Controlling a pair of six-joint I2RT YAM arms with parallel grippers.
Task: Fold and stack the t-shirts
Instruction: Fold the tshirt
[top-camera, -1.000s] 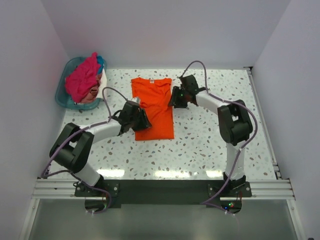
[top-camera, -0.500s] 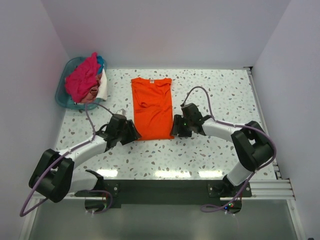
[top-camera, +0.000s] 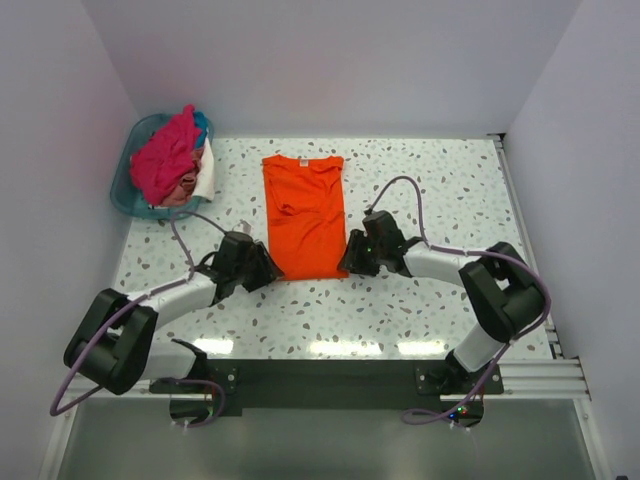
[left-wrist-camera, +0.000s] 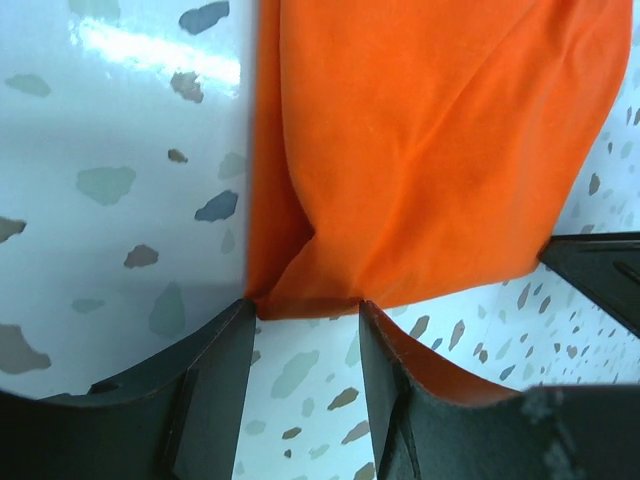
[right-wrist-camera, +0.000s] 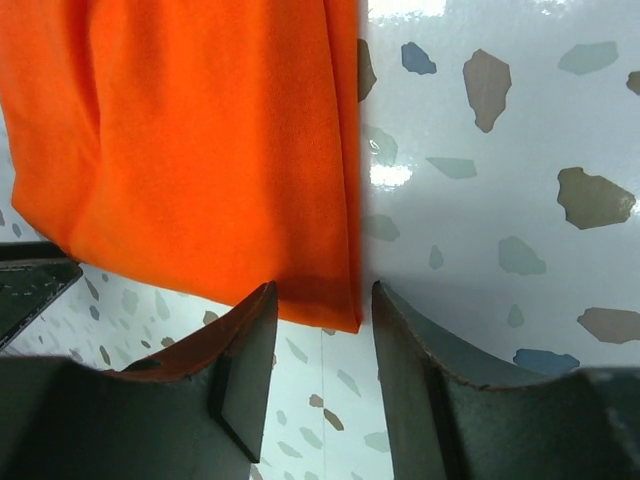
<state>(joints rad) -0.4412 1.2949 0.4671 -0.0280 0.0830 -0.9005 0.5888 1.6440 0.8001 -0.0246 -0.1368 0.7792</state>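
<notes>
While the orange t-shirt (top-camera: 305, 215) lies flat on the speckled worktop (top-camera: 440, 190), folded into a long narrow strip with its neck at the far end, both arms reach low to its near end. The left tool (top-camera: 264, 268) sits at the near left corner. Its wrist view shows the two dark fingers (left-wrist-camera: 215, 370) standing apart, with the corner of the cloth just at the gap between their tips and not pinched. The right tool (top-camera: 350, 258) sits at the near right corner in much the same way: its fingers are spread and the corner of the hem reaches into the gap between them, with no clamp on the cloth. Well apart from all this, by the far left corner of the worktop, a teal basket (top-camera: 125, 195) holds a heap of other t-shirts (top-camera: 165, 160), mostly magenta-pink, with a little blue and white showing.
</notes>
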